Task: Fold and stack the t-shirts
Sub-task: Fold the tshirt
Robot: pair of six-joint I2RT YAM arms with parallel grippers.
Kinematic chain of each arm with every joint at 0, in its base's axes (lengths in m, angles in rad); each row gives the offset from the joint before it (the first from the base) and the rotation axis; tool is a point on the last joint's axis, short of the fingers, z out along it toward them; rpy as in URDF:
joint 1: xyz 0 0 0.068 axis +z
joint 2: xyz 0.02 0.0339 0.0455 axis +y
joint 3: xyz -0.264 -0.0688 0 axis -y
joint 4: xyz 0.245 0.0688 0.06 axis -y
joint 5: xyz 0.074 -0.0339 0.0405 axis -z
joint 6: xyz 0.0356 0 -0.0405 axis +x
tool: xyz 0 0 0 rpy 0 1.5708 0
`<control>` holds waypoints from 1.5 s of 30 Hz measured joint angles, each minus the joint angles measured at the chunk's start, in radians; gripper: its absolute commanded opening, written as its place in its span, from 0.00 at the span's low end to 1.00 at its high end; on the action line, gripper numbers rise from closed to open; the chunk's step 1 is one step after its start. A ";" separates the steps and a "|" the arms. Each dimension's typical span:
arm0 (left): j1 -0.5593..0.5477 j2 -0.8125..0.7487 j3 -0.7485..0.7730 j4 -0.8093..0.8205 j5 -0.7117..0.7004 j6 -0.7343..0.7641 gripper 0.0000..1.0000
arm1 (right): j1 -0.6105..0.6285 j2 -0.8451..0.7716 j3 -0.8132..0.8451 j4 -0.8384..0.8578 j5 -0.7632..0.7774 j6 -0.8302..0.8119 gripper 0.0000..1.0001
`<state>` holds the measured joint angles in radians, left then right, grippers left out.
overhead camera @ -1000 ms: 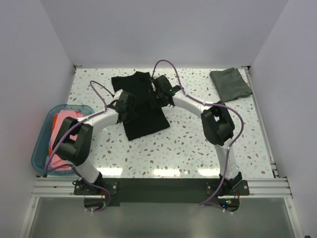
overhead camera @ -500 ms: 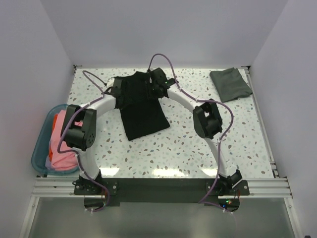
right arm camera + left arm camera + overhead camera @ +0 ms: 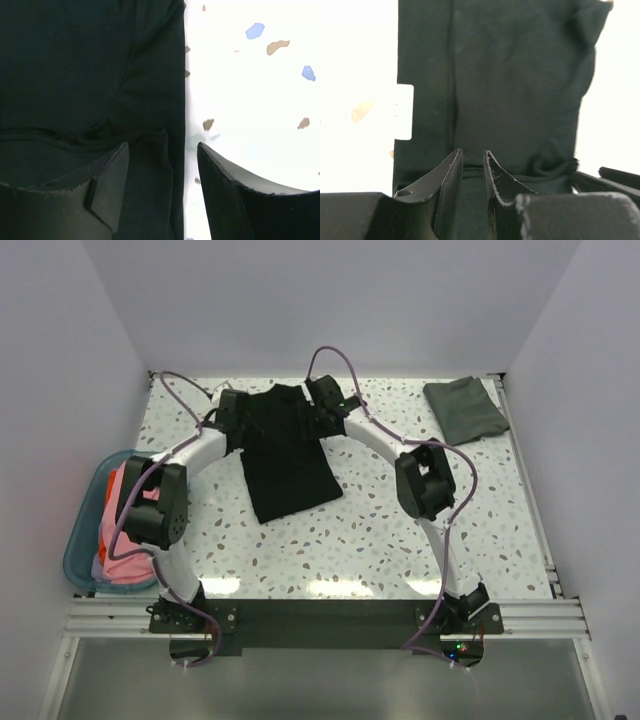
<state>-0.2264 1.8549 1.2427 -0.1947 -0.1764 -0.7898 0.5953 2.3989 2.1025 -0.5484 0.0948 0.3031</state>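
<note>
The black t-shirt point(image 3: 290, 475) lies flat mid-table, its neck end at the far side. My left gripper point(image 3: 233, 410) is above the shirt's left part. In the left wrist view its jaws point(image 3: 473, 152) stand close together with the black cloth point(image 3: 520, 75) below them. My right gripper point(image 3: 322, 406) is at the shirt's right edge. In the right wrist view it point(image 3: 162, 145) is open, straddling the shirt's right edge point(image 3: 75, 65). A folded dark grey-green shirt point(image 3: 465, 408) lies at the far right. Pink point(image 3: 125, 555) and orange-red point(image 3: 128, 485) shirts sit in the tub.
The teal plastic tub point(image 3: 80, 540) stands at the table's left edge. The speckled table point(image 3: 380, 540) is walled by white panels at the back and sides. Purple cables loop over both arms.
Both grippers have moved from the shirt's middle toward its far end, the left one still over the shirt's left part. The shirt has stayed flat in place.
</note>
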 measured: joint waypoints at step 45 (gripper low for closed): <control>-0.207 -0.262 -0.491 0.111 -0.033 -0.151 0.09 | 0.182 -0.589 -1.059 0.441 -0.045 0.226 0.65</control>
<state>-0.4332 1.5932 0.7521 -0.0834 -0.2092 -0.9409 0.7769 1.8099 1.0439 -0.1078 0.0498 0.5289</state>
